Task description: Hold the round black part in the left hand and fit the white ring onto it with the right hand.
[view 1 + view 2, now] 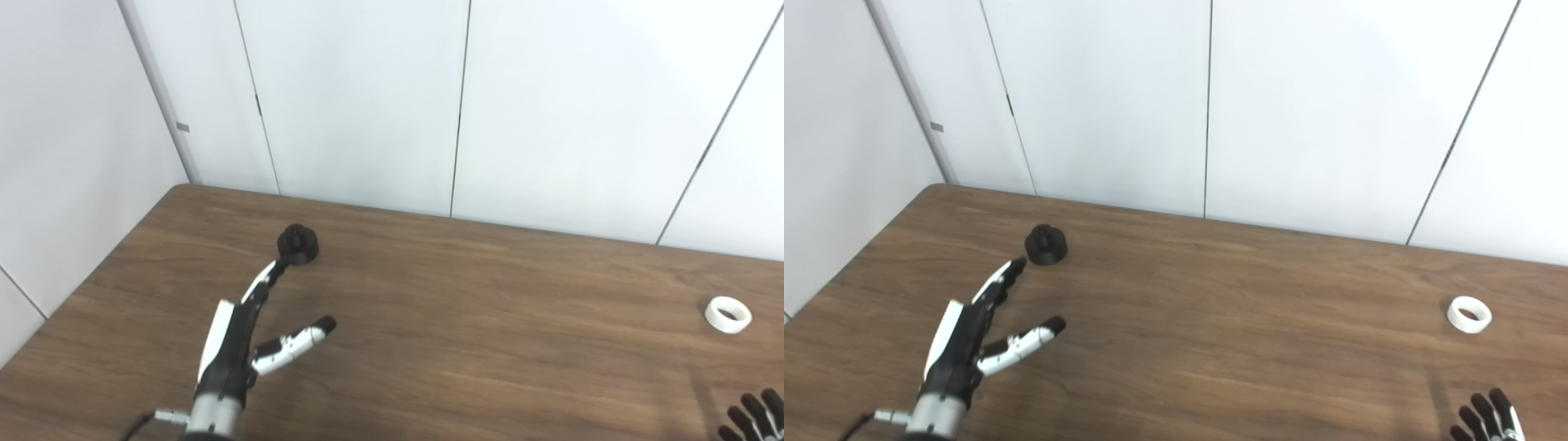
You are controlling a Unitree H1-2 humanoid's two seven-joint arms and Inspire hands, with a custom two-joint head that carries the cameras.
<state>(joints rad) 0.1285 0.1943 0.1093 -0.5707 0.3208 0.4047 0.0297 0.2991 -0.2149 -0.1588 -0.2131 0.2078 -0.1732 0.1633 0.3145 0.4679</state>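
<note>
White wall panels (355, 98) close in the far and left sides of the brown counter (1225, 343), whose wood top lies wide and bare between the two arms. From the left eye the left hand (236, 343) seems to touch the round black part (298, 244) with its longest fingertip; the right eye shows a slim gap there — tip just beside the part, not on it. That hand is open, fingers spread, holding nothing. The part sits upright near the far left corner. Well apart, near the right edge, lies the white ring (1469, 314), flat on the wood. Only dark fingertips of the right hand (1488, 416) show at the bottom edge — spread apart and holding nothing.
</note>
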